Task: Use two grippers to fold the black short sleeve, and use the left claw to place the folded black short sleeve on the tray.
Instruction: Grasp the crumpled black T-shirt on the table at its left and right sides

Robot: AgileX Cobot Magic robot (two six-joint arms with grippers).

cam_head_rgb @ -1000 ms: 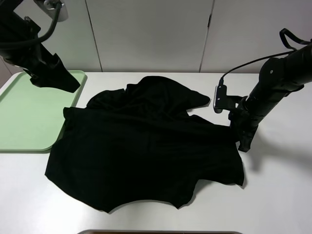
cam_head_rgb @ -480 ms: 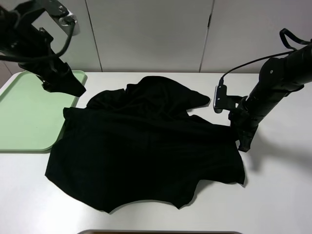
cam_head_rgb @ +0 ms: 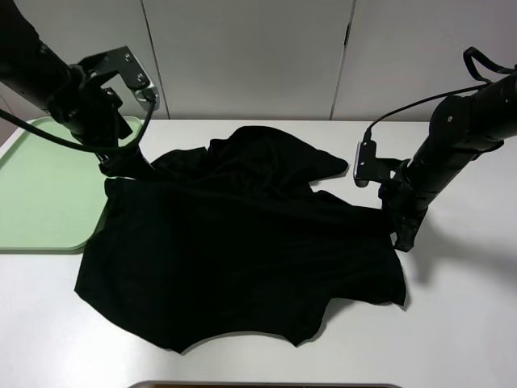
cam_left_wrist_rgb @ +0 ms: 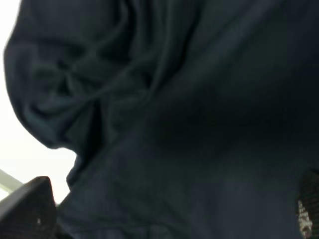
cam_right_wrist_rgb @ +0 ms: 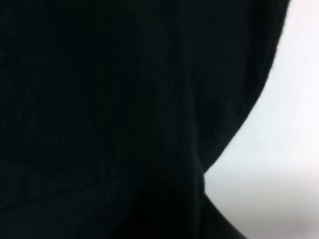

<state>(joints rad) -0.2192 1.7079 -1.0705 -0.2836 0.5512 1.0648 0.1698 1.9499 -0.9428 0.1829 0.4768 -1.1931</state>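
The white desk (cam_head_rgb: 460,323) carries the black short sleeve (cam_head_rgb: 242,250), which lies spread and rumpled across the middle, with its collar end bunched toward the far side. The cloth's left edge reaches the near right rim of the pale green tray (cam_head_rgb: 40,194), which sits at the desk's left end with nothing of the shirt resting inside it. The right tool (cam_head_rgb: 402,236) points down at the shirt's right edge, its jaws pressed together on the cloth there, and black fabric fills most of its wrist view. The left tool (cam_head_rgb: 123,166) hangs at the shirt's far left corner, beside the tray. Its fingertips (cam_left_wrist_rgb: 30,209) stand wide apart above the wrinkled fabric.
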